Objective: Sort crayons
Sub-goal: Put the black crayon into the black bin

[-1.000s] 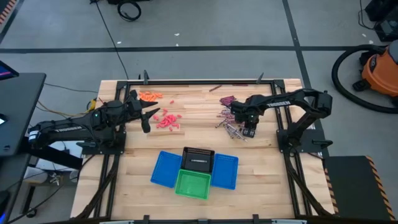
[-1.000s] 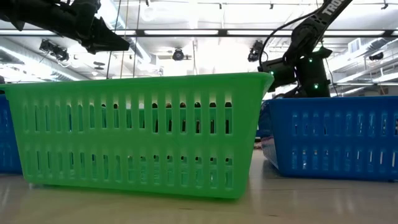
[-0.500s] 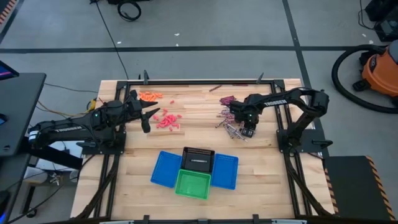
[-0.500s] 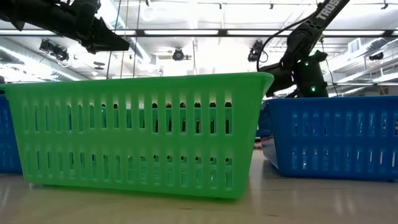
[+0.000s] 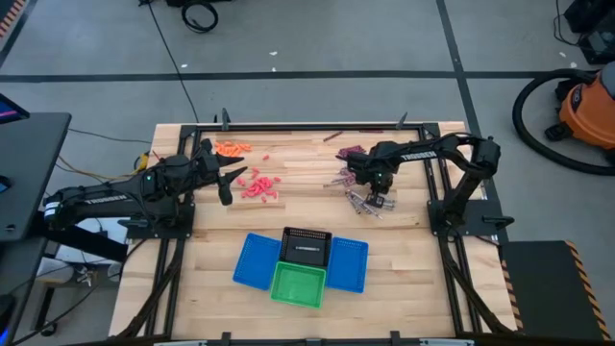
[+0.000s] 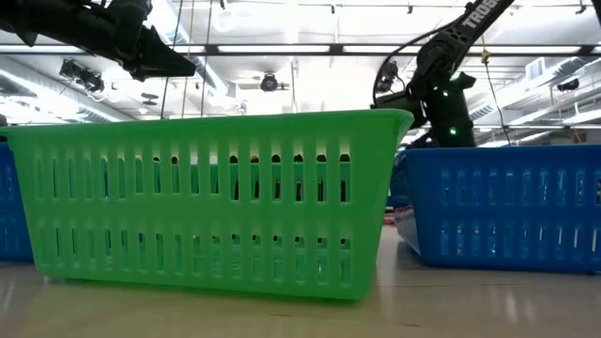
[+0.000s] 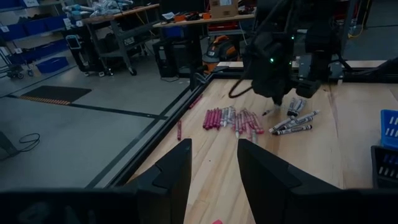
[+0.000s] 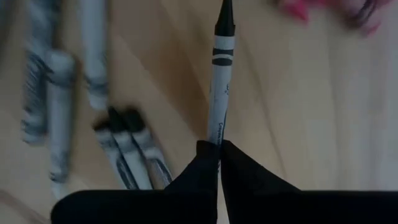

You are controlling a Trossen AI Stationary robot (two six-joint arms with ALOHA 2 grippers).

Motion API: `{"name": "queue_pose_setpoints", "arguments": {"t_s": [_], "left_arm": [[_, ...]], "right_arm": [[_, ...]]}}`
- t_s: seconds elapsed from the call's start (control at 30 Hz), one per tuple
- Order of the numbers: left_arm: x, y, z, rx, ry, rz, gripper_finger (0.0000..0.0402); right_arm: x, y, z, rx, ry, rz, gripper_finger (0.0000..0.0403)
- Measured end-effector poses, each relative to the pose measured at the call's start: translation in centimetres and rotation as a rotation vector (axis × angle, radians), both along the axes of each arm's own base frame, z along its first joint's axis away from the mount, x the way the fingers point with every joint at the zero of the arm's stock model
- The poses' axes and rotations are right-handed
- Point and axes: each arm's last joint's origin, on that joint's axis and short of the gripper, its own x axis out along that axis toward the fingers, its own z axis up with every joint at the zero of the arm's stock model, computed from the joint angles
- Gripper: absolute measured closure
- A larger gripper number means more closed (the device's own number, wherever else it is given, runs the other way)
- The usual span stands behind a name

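Wooden planks make up the surface (image 5: 317,216), framed by dark rails. Toward its near edge in the high view stands a cluster of mesh baskets: two blue baskets (image 5: 256,261) either side, a black basket (image 5: 307,246) between them, and a green basket (image 5: 297,285) in front, which fills most of the low view.

Reaching in from the left, the left gripper (image 5: 235,177) hangs above the surface beside a heap of reddish-pink crayons (image 5: 259,185), with a smaller orange heap (image 5: 231,148) just beyond; its fingers (image 7: 173,177) stand apart with nothing between them.

Across the surface, the right gripper (image 5: 378,183) sits over the far-right scatter of crayons, where a row of dark maroon crayons (image 7: 229,118) lies beside a loose bunch of silvery-grey crayons (image 7: 294,124). In the right wrist view its fingers (image 8: 235,167) are pressed together on the end of one grey crayon (image 8: 220,87), whose dark tip points away from the gripper, while other grey crayons (image 8: 59,112) lie on the wood nearby.
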Motion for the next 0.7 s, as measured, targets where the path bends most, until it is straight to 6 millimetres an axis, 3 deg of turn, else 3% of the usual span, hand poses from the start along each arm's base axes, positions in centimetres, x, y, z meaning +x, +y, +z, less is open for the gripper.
{"name": "queue_pose_setpoints", "arguments": {"t_s": [0.3,0.7], "left_arm": [[0.0,0.0,0.0,0.000,0.000,0.000,0.0260],[0.0,0.0,0.0,-0.001,0.000,0.000,0.0260]], "right_arm": [[1.2,0.2,1.9,-0.011,-0.010,0.013,0.0389],[3.9,1.4,6.6,-0.038,-0.076,0.058,0.0388]]}}
